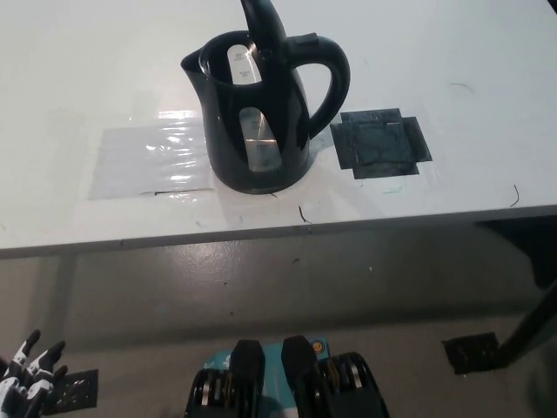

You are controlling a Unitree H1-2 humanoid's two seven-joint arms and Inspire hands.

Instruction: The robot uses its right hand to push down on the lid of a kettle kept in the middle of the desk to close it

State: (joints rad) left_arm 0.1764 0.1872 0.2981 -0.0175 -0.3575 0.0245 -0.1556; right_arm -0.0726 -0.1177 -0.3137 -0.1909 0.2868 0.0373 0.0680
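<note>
Head view: the white left hand (24, 370) sits at the lower left corner, fingers pointing up and spread, holding nothing. The right hand is out of sight. Far above and to the right of that hand, the black kettle (258, 113) stands upright on the white worktop (78, 70), its lid (264, 26) raised, the inside too dark to read.

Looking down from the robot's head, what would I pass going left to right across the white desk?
Clear plastic patch → black kettle with its lid standing open → square of dark tape. The white left robot hand rests below the desk, lower left.
</note>
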